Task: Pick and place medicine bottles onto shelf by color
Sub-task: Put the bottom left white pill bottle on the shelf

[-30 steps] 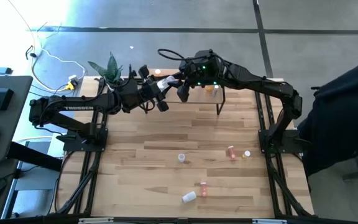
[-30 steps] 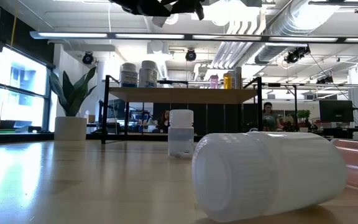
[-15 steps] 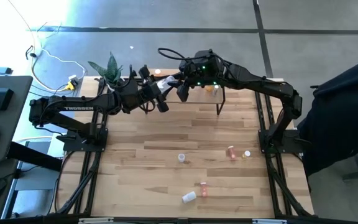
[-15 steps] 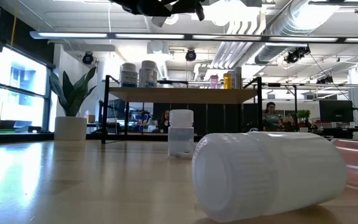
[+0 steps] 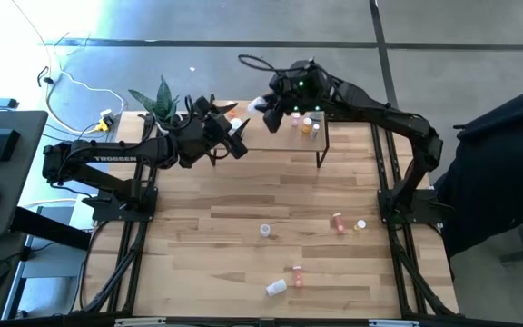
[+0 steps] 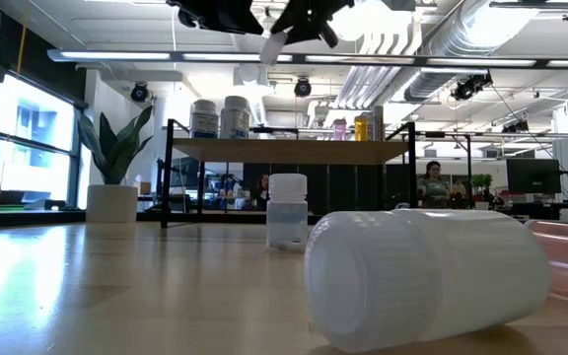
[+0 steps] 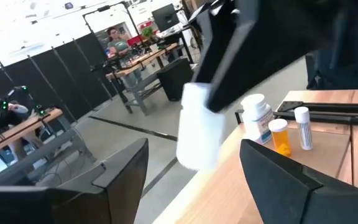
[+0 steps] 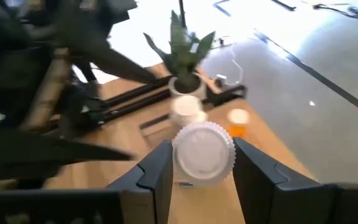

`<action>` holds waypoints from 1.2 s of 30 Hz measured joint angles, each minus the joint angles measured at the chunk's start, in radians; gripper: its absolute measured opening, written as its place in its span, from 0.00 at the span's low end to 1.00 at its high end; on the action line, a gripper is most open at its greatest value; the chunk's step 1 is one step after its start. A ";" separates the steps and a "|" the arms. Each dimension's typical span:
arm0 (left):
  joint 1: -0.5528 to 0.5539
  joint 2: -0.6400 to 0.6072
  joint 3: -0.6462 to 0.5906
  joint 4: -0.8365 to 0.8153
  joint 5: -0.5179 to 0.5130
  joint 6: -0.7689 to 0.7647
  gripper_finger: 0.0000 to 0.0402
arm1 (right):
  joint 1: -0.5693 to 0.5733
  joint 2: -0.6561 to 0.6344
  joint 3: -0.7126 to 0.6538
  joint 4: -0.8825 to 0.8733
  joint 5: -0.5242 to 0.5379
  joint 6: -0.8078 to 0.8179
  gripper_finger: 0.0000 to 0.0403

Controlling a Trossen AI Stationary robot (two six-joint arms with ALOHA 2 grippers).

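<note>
While a white medicine bottle (image 8: 202, 153) is clamped between the fingers of the right gripper (image 5: 263, 106) above the shelf (image 5: 284, 143), the left gripper (image 7: 194, 180) is held wide apart nearby; placement among the white bottles is judged next.

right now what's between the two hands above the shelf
Just bottles on the shelf. In the high view the left hand, open, and the right hand, shut on a white bottle, stand apart over the shelf; an orange bottle and another white one show between them.

Grey concrete floor (image 5: 243, 23), bright windows (image 6: 23, 138), ceiling ducts (image 6: 442, 39), potted plant (image 6: 114, 163), distant desks (image 7: 135, 62)
</note>
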 joint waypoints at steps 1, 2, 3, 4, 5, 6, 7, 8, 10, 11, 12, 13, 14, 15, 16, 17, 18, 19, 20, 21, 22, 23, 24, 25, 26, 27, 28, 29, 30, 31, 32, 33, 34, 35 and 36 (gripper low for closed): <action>0.000 0.000 0.000 0.000 -0.003 -0.001 0.61 | -0.018 0.000 0.000 -0.003 -0.001 -0.002 0.30; 0.000 0.000 0.000 0.000 -0.008 -0.001 0.61 | -0.036 0.000 0.000 -0.007 -0.001 -0.003 0.30; 0.000 0.000 0.000 0.000 -0.011 -0.001 0.61 | -0.055 0.000 0.000 -0.010 -0.002 -0.009 0.30; 0.000 0.000 0.000 0.000 -0.014 -0.001 0.61 | -0.075 0.000 0.000 -0.018 -0.002 -0.016 0.30; 0.000 0.000 0.000 0.000 -0.016 -0.001 0.61 | -0.094 0.000 0.000 -0.026 -0.002 -0.018 0.30; 0.000 0.000 0.000 0.000 -0.016 -0.002 0.61 | -0.114 0.000 0.000 -0.032 -0.002 -0.018 0.30; 0.001 0.000 0.000 0.000 -0.016 -0.002 0.61 | -0.133 0.000 0.000 -0.039 -0.002 -0.018 0.30; 0.001 0.000 0.000 0.000 -0.017 -0.002 0.61 | -0.151 0.000 0.000 -0.048 -0.002 -0.018 0.30; 0.001 0.000 0.000 0.000 -0.016 -0.004 0.61 | -0.184 0.008 0.000 -0.061 -0.002 -0.018 0.30; 0.001 0.000 0.000 0.000 -0.016 -0.004 0.61 | -0.200 0.015 0.000 -0.072 -0.005 -0.018 0.30; 0.001 0.000 0.000 0.000 -0.016 -0.004 0.61 | -0.214 0.025 0.000 -0.089 -0.008 -0.018 0.30; 0.001 0.000 0.000 0.000 -0.016 -0.004 0.61 | -0.225 0.037 0.000 -0.097 -0.010 -0.017 0.30; 0.001 0.000 0.000 0.000 -0.016 -0.005 0.61 | -0.235 0.050 0.000 -0.107 -0.018 -0.011 0.30; 0.001 0.000 0.000 -0.001 -0.016 -0.011 0.61 | -0.245 0.061 0.000 -0.123 -0.026 -0.009 0.30; 0.001 0.000 0.000 -0.001 -0.016 -0.023 0.61 | -0.252 0.072 0.000 -0.138 -0.029 -0.003 0.30; 0.001 0.000 0.000 -0.002 -0.016 -0.037 0.61 | -0.257 0.082 0.000 -0.147 -0.029 -0.001 0.30; 0.001 0.000 0.000 -0.004 -0.016 -0.049 0.61 | -0.260 0.090 0.000 -0.156 -0.028 0.002 0.30; 0.001 0.000 0.000 -0.005 -0.016 -0.059 0.61 | -0.262 0.098 0.000 -0.168 -0.027 0.002 0.30; 0.001 0.000 0.000 -0.005 -0.016 -0.066 0.61 | -0.262 0.105 0.000 -0.179 -0.027 0.002 0.30; 0.001 0.000 0.000 -0.005 -0.016 -0.070 0.61 | -0.261 0.113 0.000 -0.186 -0.027 0.002 0.30; 0.001 0.000 0.000 -0.007 -0.016 -0.071 0.61 | -0.261 0.120 0.000 -0.194 -0.028 0.002 0.30; 0.001 0.000 0.000 -0.009 -0.016 -0.071 0.61 | -0.261 0.126 0.000 -0.205 -0.028 0.001 0.30; 0.001 0.000 0.000 -0.012 -0.016 -0.071 0.61 | -0.261 0.133 0.000 -0.214 -0.028 0.001 0.30; 0.001 0.000 0.000 -0.015 -0.016 -0.071 0.61 | -0.260 0.139 0.000 -0.219 -0.028 0.001 0.30; 0.001 0.000 0.000 -0.019 -0.016 -0.071 0.61 | -0.259 0.145 0.000 -0.225 -0.034 0.000 0.30; 0.001 0.000 0.000 -0.023 -0.016 -0.071 0.61 | -0.259 0.151 0.000 -0.237 -0.046 0.001 0.30; 0.001 0.000 0.000 -0.028 -0.016 -0.072 0.61 | -0.259 0.157 0.000 -0.245 -0.054 0.002 0.30; 0.001 0.000 0.000 -0.029 -0.016 -0.072 0.61 | -0.258 0.163 0.000 -0.249 -0.065 0.008 0.30; 0.001 0.000 0.000 -0.030 -0.016 -0.071 0.61 | -0.258 0.168 0.000 -0.258 -0.068 0.008 0.30; 0.001 0.000 0.000 -0.030 -0.016 -0.071 0.61 | -0.258 0.172 0.000 -0.267 -0.069 0.009 0.30; 0.001 0.000 0.000 -0.030 -0.016 -0.072 0.61 | -0.258 0.175 0.000 -0.274 -0.069 0.010 0.30; 0.001 0.000 0.000 -0.030 -0.014 -0.071 0.61 | -0.258 0.177 0.000 -0.281 -0.069 0.015 0.30; 0.001 0.000 0.000 -0.030 -0.013 -0.072 0.61 | -0.258 0.177 0.000 -0.289 -0.069 0.017 0.30; 0.001 0.000 0.000 -0.031 -0.013 -0.072 0.61 | -0.258 0.178 0.000 -0.298 -0.069 0.017 0.30; 0.001 0.000 0.000 -0.032 -0.013 -0.071 0.61 | -0.258 0.178 0.000 -0.306 -0.069 0.017 0.30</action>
